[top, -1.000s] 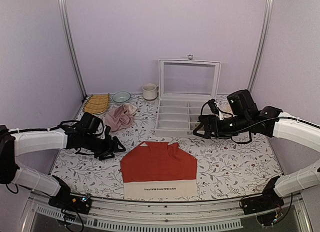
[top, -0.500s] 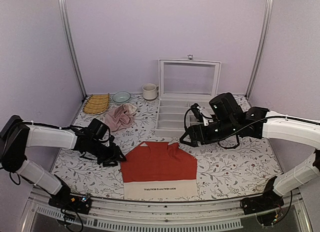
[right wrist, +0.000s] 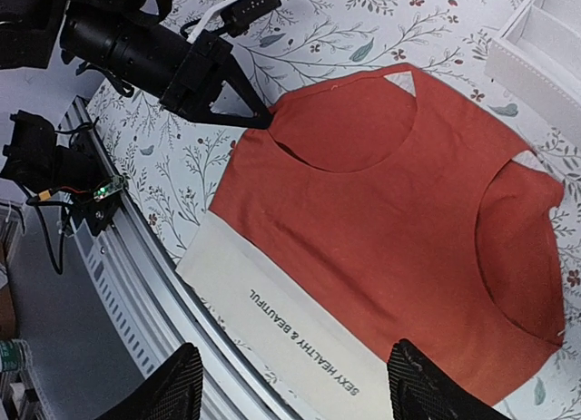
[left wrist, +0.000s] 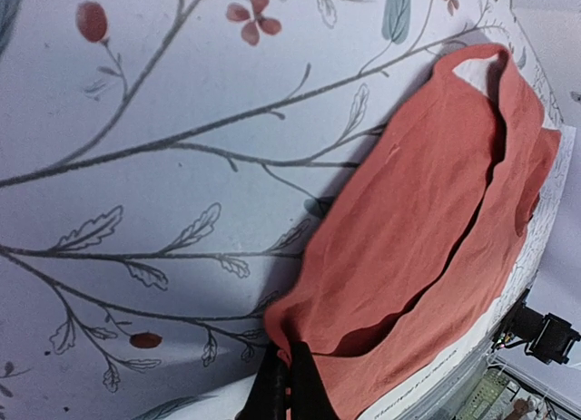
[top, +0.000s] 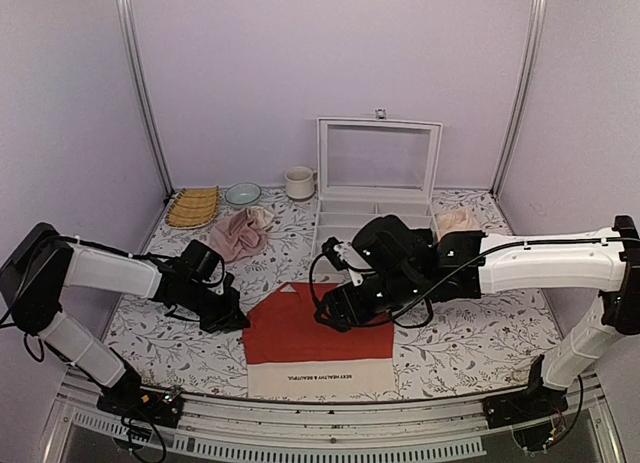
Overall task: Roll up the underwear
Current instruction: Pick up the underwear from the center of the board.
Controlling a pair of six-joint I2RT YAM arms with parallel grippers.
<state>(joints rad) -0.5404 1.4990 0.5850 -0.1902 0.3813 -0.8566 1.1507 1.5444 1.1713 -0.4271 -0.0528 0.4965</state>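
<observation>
The underwear [top: 318, 328] lies flat near the table's front edge, red-orange with a cream waistband [top: 320, 379] towards me, printed with black lettering. My left gripper [top: 240, 321] sits low at its left leg edge, shut on a pinch of red fabric. In the left wrist view the underwear [left wrist: 427, 211] bunches up between the closed black fingers of the left gripper [left wrist: 286, 388]. My right gripper [top: 335, 311] hovers over the upper middle of the garment. In the right wrist view its fingers [right wrist: 177, 397] stand wide apart above the waistband [right wrist: 300, 329], nothing between them, and the left gripper [right wrist: 259, 119] shows at the cloth's edge.
A white compartment box [top: 360, 233] with its lid raised stands behind the underwear. A dusty-pink cloth [top: 235, 235] lies at the back left, a pale beige cloth [top: 455, 220] right of the box. A mug [top: 298, 183], a bowl [top: 242, 193] and a woven mat [top: 194, 205] line the back. A metal rail [top: 320, 423] borders the front.
The left gripper has moved right to the underwear's left edge and shut on it. The right arm has swung left from beside the box to above the garment.
</observation>
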